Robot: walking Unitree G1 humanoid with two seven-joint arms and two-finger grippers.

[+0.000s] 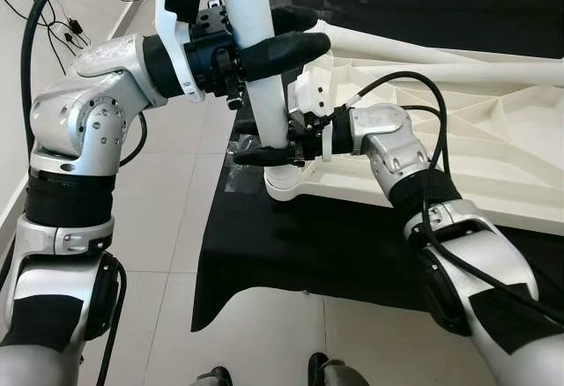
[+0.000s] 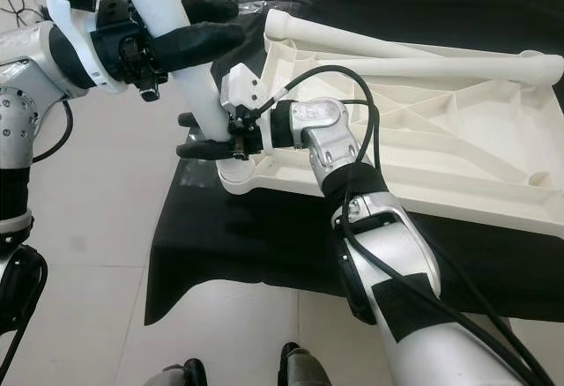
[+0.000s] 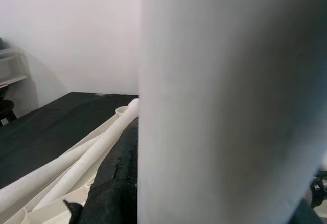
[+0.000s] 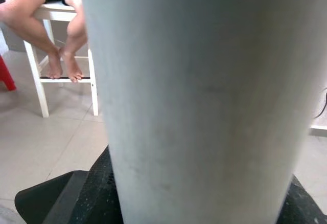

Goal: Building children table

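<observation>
Currently both grippers clamp the white leg (image 1: pixel 264 86) standing in the tabletop (image 1: pixel 458 130) corner socket. Left gripper (image 1: pixel 264 47) high, right gripper (image 1: pixel 269 146) low, probably just above the socket.

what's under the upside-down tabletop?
A black cloth lies under the white tabletop, hanging over the near edge. Whatever supports the cloth is covered.

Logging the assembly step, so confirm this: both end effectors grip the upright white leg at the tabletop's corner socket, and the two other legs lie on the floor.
One detail is wrong. The left end effector and right end effector do grip the upright white leg at the corner socket, but the left eye view shows the two other legs lying across the upturned tabletop, not on the floor.
</observation>
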